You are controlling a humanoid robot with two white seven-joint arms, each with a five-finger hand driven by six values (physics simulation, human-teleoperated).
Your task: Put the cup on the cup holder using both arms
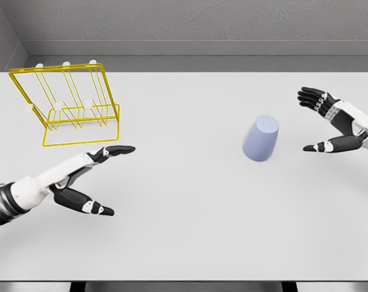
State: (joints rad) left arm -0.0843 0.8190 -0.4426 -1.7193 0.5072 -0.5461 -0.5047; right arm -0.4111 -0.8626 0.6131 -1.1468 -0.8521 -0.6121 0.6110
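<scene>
The left hand (pixel 89 179) is nearest, low at about eight o'clock on the table (pixel 190 231), fingers spread and holding nothing, thumb apart below the extended fingers. It sits well apart from the cup (pixel 261 139), which lies at roughly three o'clock from it.

The cup stands mouth-down and slightly tilted, right of centre. The right hand (pixel 336 125) hovers near it at its three o'clock, fingers splayed wide, thumb low and the other fingers high, touching nothing.

Judging from this, the main risk is the closing grasp: a smooth tapered cup could squirt out or topple if the right hand's fingers meet it unevenly or too high. A handover between the hands could also drop it if one releases before the other has hold.

Farthest, at ten o'clock, the yellow wire cup holder (pixel 74 103) leans back; a clumsy approach might snag or shove its thin prongs.
</scene>
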